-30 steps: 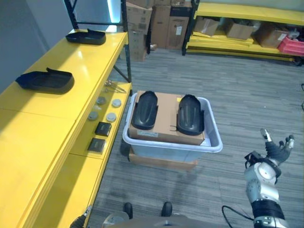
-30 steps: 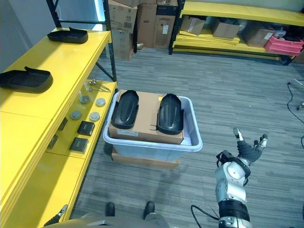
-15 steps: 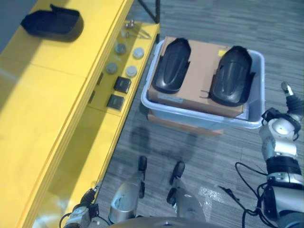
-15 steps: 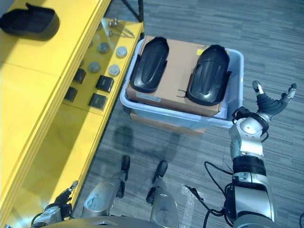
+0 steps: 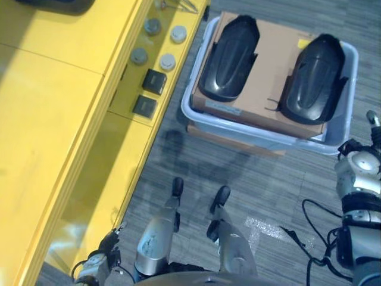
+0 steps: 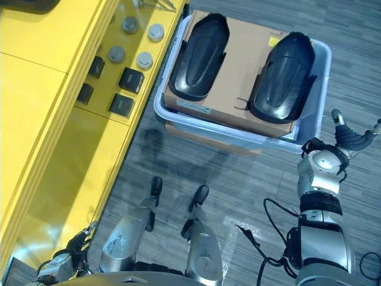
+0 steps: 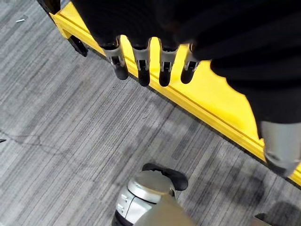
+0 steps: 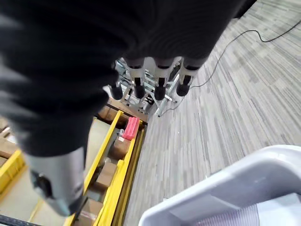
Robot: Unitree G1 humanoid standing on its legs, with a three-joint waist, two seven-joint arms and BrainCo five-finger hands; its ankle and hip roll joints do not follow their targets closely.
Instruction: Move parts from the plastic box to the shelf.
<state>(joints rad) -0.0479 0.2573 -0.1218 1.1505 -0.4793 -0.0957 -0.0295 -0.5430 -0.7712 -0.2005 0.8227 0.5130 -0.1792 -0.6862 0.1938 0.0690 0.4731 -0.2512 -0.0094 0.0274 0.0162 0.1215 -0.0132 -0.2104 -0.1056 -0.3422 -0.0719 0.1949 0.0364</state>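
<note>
A grey carpeted floor (image 6: 250, 190) of fine stripes runs under everything, and a long yellow shelf (image 6: 36, 119) takes up the robot's left side. On the shelf's lower ledge lie round grey discs (image 6: 144, 59) and small black square blocks (image 6: 130, 79). Just beside the shelf stands a pale grey plastic box (image 6: 318, 89), resting on a flat cardboard carton (image 6: 208, 138) on the floor. Inside the box a brown cardboard carton (image 6: 244, 77) carries two black moulded parts side by side: the left part (image 6: 199, 56) nearer the shelf, the right part (image 6: 284, 77) nearer the box's far wall. The right hand (image 6: 351, 140) hovers just beside the box's near right corner, fingers straight and spread, empty. The left hand (image 7: 141, 66) hangs low beside the shelf's yellow edge above the carpet, fingers relaxed, holding nothing.
</note>
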